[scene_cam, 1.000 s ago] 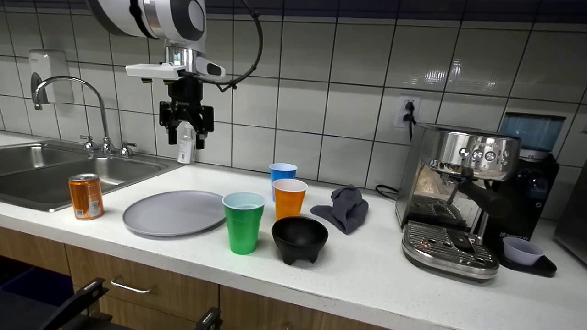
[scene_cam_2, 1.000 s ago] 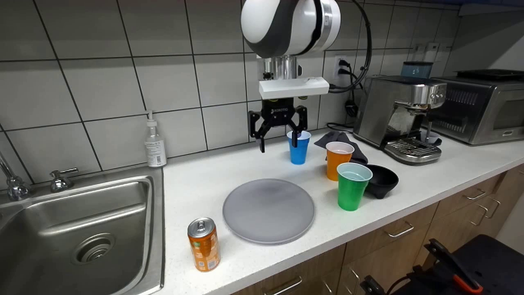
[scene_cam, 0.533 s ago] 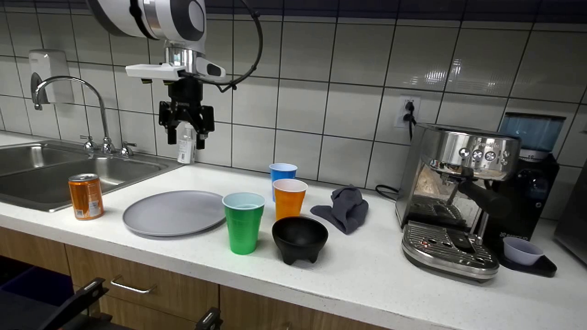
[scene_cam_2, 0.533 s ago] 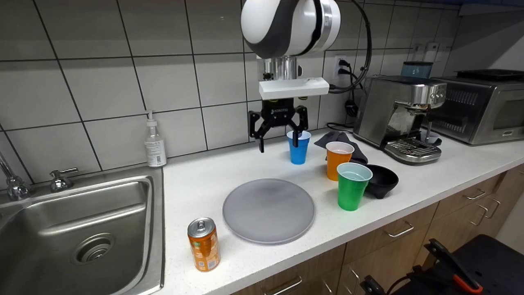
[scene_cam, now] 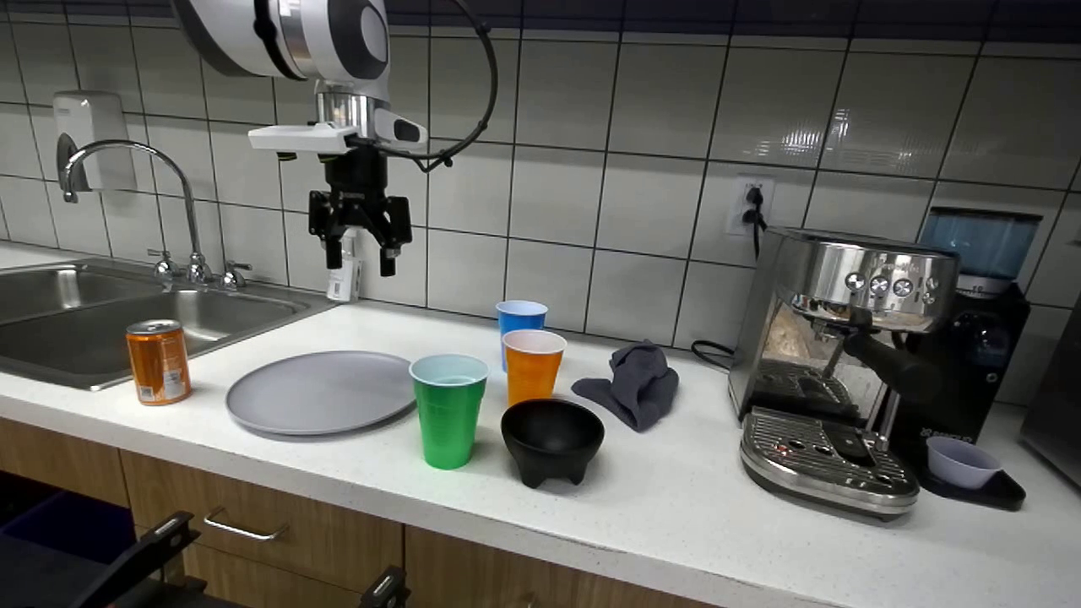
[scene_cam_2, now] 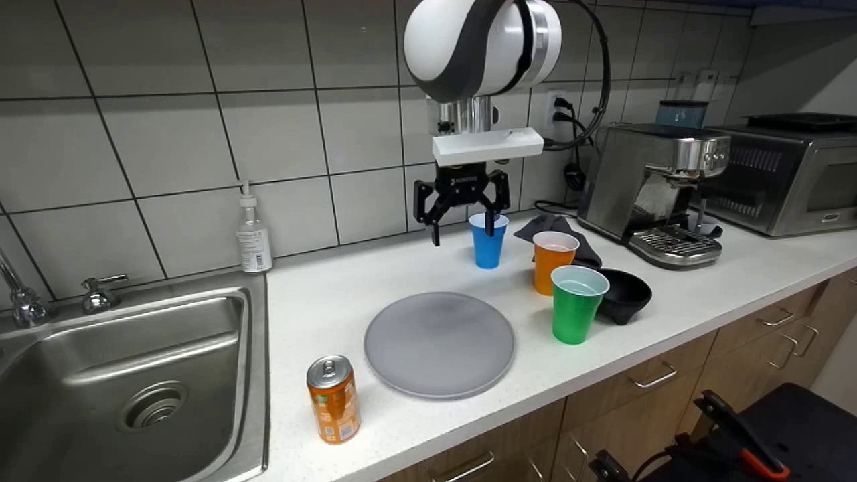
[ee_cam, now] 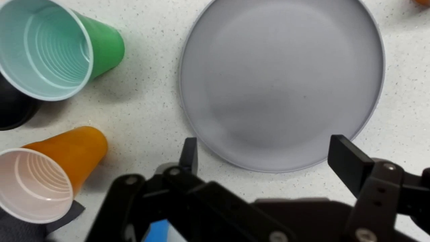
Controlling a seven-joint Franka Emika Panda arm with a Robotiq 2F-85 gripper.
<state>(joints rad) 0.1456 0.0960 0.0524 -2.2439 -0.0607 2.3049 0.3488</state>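
My gripper [scene_cam: 361, 260] hangs in the air above the counter, jaws wide apart, with nothing between its fingertips in both exterior views. In the wrist view, a round grey plate [ee_cam: 282, 84] lies below and past the open gripper [ee_cam: 263, 143]. A green cup [scene_cam_2: 572, 314] stands beside the plate. Behind it come an orange cup [scene_cam_2: 550, 271] and a blue cup [scene_cam_2: 487, 251]; all are upright. One finger overlaps the blue cup in that exterior view, though the gripper is higher up. A black footed bowl [scene_cam: 553, 439] sits by the green cup. An orange can [scene_cam_2: 335, 402] stands near the sink.
A metal sink [scene_cam_2: 254, 375] borders the counter, with a faucet [scene_cam: 190, 211] and a pump bottle [scene_cam_2: 254, 244] by the wall. A dark crumpled cloth [scene_cam: 638, 384] lies behind the bowl. A coffee machine [scene_cam: 844, 287] and an oven [scene_cam_2: 783, 181] stand farther along.
My arm and gripper have shifted a little to the right in both exterior views during the last half second. The jaws have spread slightly. Cups, plate, bowl and can are unmoved.
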